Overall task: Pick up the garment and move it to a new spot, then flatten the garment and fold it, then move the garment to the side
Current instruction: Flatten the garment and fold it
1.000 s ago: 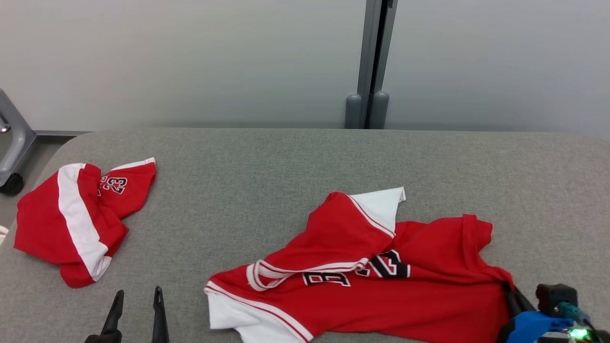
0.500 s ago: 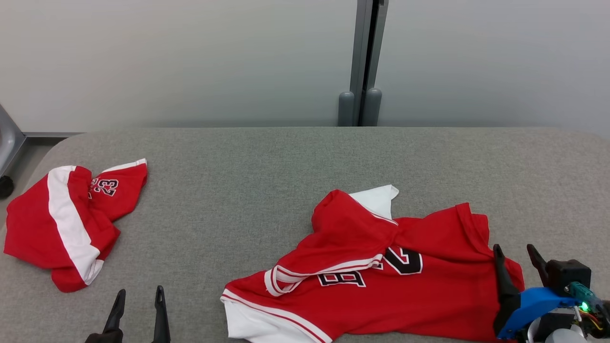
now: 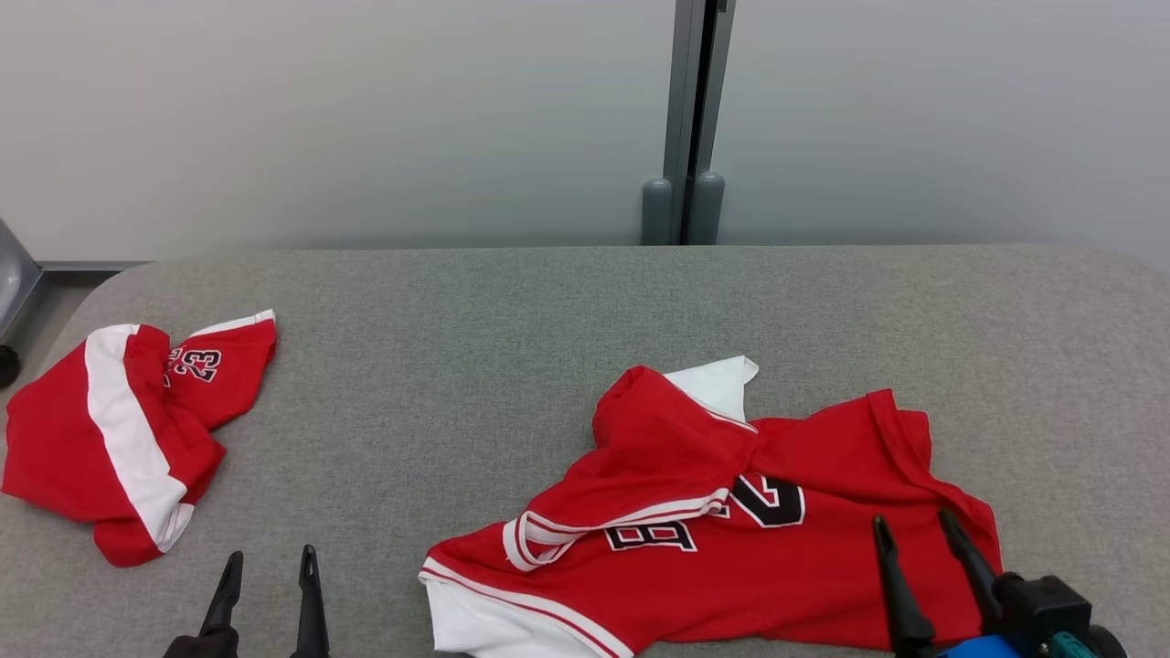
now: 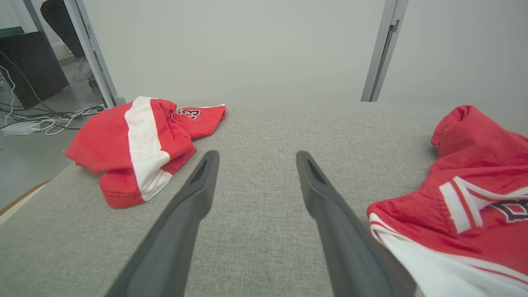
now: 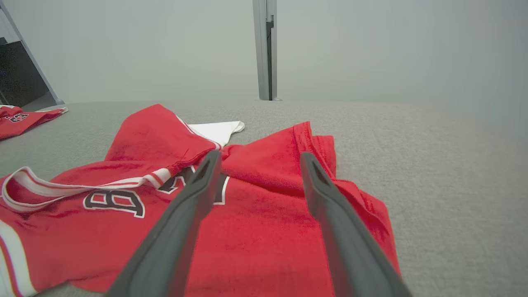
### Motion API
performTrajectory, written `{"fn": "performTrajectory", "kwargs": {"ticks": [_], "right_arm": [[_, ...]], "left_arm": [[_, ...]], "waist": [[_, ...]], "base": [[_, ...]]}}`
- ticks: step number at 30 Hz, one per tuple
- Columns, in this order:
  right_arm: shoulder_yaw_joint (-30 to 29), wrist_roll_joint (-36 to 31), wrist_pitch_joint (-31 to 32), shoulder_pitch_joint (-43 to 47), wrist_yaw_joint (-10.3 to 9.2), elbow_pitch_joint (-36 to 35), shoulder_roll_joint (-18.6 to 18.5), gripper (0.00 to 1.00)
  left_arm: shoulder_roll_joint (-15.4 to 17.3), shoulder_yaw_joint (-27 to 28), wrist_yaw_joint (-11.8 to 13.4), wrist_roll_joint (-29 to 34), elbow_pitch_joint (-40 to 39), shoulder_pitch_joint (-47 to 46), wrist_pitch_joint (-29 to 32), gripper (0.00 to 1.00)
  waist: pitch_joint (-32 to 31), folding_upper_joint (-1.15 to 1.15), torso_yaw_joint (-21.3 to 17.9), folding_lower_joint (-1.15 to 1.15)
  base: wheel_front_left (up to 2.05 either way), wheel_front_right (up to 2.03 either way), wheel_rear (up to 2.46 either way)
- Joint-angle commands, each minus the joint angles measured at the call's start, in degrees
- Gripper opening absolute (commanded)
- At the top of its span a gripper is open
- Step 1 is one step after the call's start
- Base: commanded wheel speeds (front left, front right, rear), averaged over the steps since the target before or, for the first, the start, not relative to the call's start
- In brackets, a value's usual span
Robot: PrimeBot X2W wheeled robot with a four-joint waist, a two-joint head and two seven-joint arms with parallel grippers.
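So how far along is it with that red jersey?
Early. The red basketball jersey lies released but rumpled on the grey fabric table. Nothing in hand: the right gripper hangs open over its edge, the left gripper open too. Flattening, folding and moving aside remain.

The desk (image 3: 548, 311) is showing a grey woven cloth cover, matt and slightly coarse. The red jersey (image 3: 804, 585) is lying there as soft, matt, faintly fuzzy knit with stitched white trim. The left claw (image 3: 271, 553) and right claw (image 3: 912, 518) are looking like smooth, dark, matt plastic.
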Motion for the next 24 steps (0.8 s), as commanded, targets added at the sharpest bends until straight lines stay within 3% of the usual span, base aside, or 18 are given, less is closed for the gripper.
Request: {"fn": "performTrajectory", "kwargs": {"ticks": [1, 12, 24], "right_arm": [[1.49, 1.12, -0.03, 1.78, -0.01, 0.21, 0.07, 1.0], [3.0, 1.71, -0.03, 0.97, -0.01, 1.24, 0.05, 1.0], [3.58, 1.67, -0.03, 1.54, -0.01, 1.57, 0.05, 1.0]], "left_arm": [[-0.08, -0.09, -0.25, 0.38, 0.32, -0.33, -0.16, 1.0], [-0.13, -3.67, -1.2, 0.63, 2.19, -1.28, -0.15, 1.0], [2.78, -20.17, -1.78, -2.09, 9.89, -1.3, -0.15, 1.0]], "waist": [[-0.03, 0.0, -0.09, 0.0], [-0.31, 0.0, -0.36, 0.0], [-0.43, 0.0, -0.77, 0.0]], "base": [[0.0, 0.0, 0.0], [0.0, 0.0, 0.0], [0.0, 0.0, 0.0]]}}
